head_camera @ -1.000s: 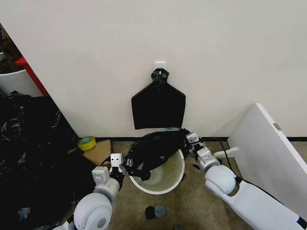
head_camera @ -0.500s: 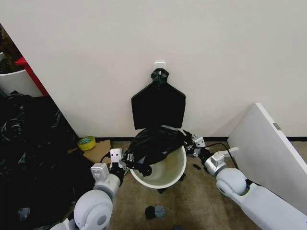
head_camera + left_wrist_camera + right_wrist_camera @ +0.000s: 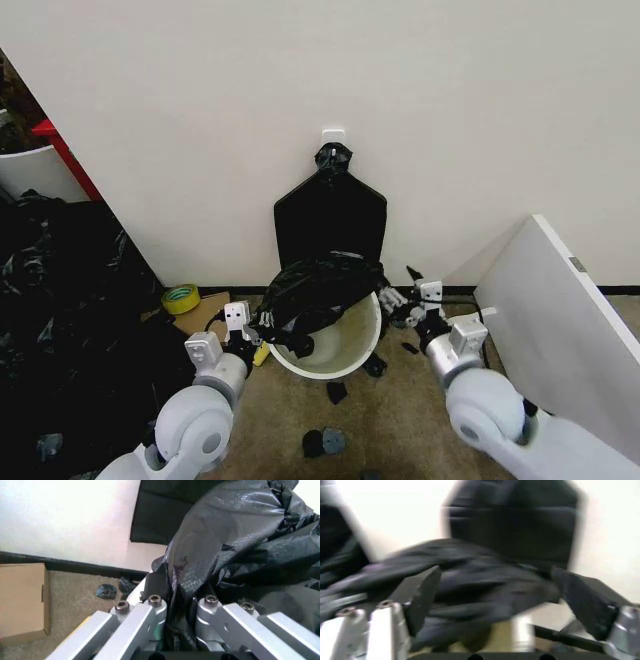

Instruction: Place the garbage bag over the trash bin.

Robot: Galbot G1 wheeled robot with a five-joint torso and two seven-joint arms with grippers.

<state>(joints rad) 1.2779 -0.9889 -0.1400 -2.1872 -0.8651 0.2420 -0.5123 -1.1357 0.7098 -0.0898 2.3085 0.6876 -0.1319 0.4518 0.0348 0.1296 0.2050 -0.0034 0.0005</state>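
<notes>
Two end effectors flank bin (image 3: 330, 345) on floor by wall. Left end effector (image 3: 252, 332) at bin's left rim, fingers (image 3: 150, 609) clamped on bag (image 3: 318, 292). Bag bunched over bin's left and rear rim, mouth partly covered. Right end effector (image 3: 405, 295) just right of bin, fingers (image 3: 422, 592) spread apart, holding nothing.

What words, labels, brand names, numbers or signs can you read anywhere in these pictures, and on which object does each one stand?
None can be read.
garbage bag: plain glossy black, no print.
trash bin: plain white, no label.
roll of tape: no readable marking.
cardboard box: bare brown sides, no text.
white board: blank.
left gripper and right gripper: no lettering visible.
</notes>
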